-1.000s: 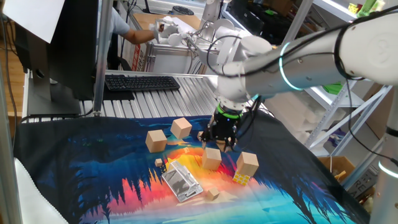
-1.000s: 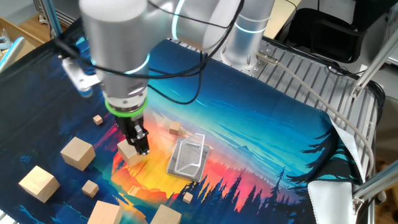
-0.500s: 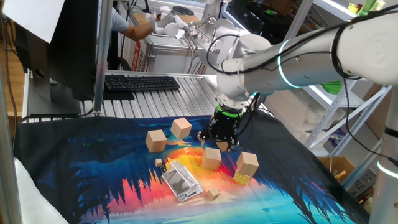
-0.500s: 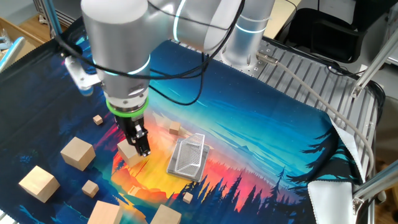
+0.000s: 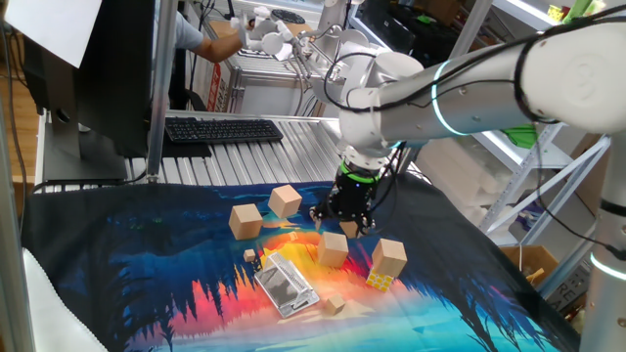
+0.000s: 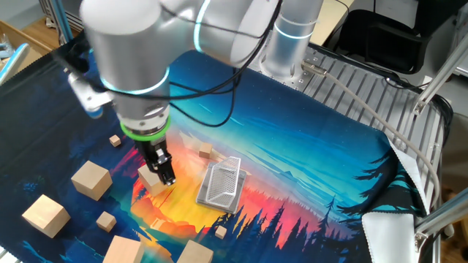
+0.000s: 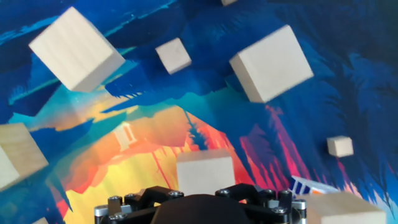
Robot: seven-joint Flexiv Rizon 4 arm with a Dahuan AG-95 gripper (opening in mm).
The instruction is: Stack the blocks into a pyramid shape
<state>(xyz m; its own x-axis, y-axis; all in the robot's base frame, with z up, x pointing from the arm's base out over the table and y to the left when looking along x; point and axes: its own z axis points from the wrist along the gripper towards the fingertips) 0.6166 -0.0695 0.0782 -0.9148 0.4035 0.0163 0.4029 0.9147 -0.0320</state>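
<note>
Blocks – several plain tan wooden cubes, mostly unstacked, scattered on mat.

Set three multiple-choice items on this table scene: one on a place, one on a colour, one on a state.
1. The metal grid lies
A. on the keyboard
B. on the mat
C. on a block

2. The keyboard is
A. black
B. white
C. red

3. The fingers point
A. up
B. sideways
C. down

Answers:
1. B: the metal grid lies flat on the mat.
2. A: the keyboard has dark keys and a dark body.
3. C: the fingers hang straight down over the mat.
</note>
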